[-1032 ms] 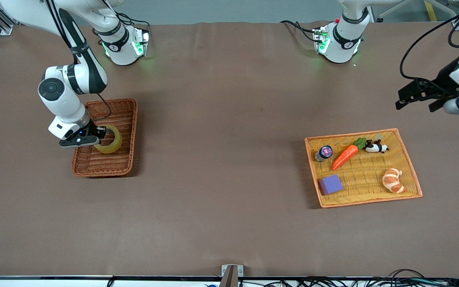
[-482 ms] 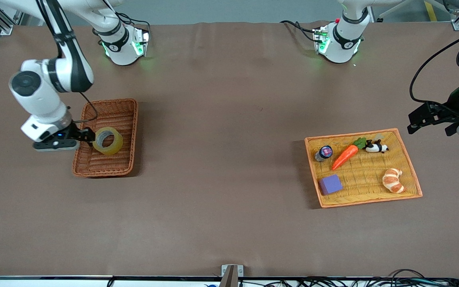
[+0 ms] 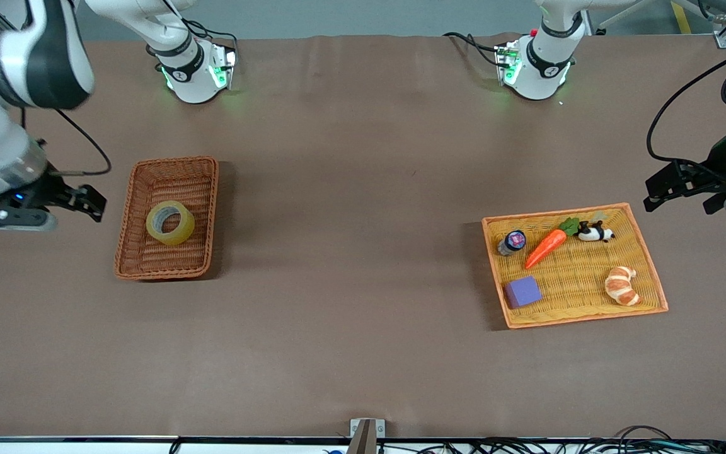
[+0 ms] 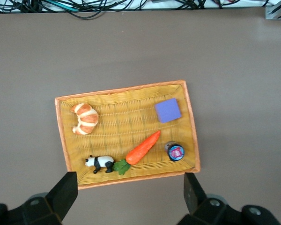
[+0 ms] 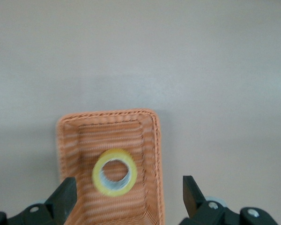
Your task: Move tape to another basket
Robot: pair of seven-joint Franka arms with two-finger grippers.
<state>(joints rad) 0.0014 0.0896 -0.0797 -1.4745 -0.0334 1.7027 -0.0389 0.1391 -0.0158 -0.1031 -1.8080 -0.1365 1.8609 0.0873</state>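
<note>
Yellowish tape in basket | front view alone: both grippers open

No text, brand or number can be read anywhere. The small jar's lid bears a pink label, its print illegible.

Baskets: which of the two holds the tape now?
The deep reddish-brown wicker basket at the right arm's end of the table holds the tape. The flat orange-yellow tray holds only a carrot, panda, croissant, purple block and small jar.
</note>
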